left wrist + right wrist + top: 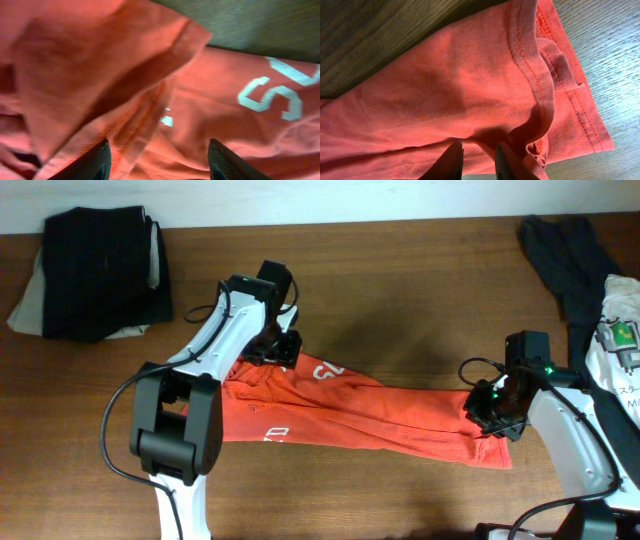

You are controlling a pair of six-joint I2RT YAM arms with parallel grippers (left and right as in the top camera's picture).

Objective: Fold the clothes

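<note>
The red-orange T-shirt [370, 415] of the clothes lies bunched in a long strip across the wooden table [400, 270], with white lettering [275, 92] showing near its left end. My left gripper [283, 348] hovers over that left end. In the left wrist view this gripper [159, 142] is open, its jaws wide apart over rumpled cloth. My right gripper [492, 418] sits at the shirt's right end. There its fingers [506, 160] stand close together above the cloth with nothing pinched between them.
A folded dark garment [100, 270] lies on a pale one at the back left corner. A loose dark grey garment [565, 260] and a white one [622, 345] lie at the right edge, close to my right arm.
</note>
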